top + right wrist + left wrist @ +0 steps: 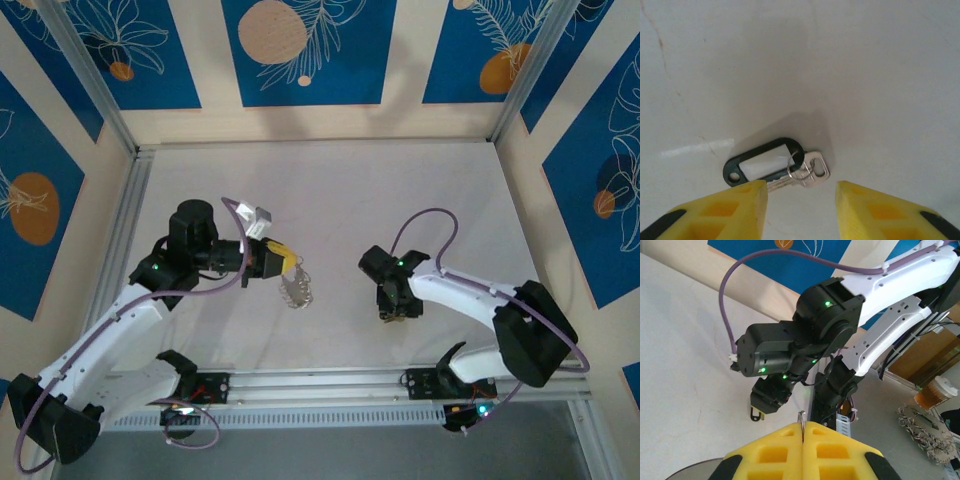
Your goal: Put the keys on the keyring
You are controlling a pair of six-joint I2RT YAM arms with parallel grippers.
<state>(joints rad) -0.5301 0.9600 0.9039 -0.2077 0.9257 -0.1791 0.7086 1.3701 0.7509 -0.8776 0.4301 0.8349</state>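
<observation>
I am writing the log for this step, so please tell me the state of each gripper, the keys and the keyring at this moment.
left gripper: shut, pinching the keyring's thin wire.
right gripper: open, poised at the keys, nothing gripped.
keys: lying flat on the table, not on the keyring.
keyring: held at its top, hanging below the left gripper.

Blue floral wall panels (pixel 340 60), white tabletop (pixel 330 190)

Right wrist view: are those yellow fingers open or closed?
Open: the right gripper shows a wide gap, and the keys lie ungripped on the table beyond.
</observation>
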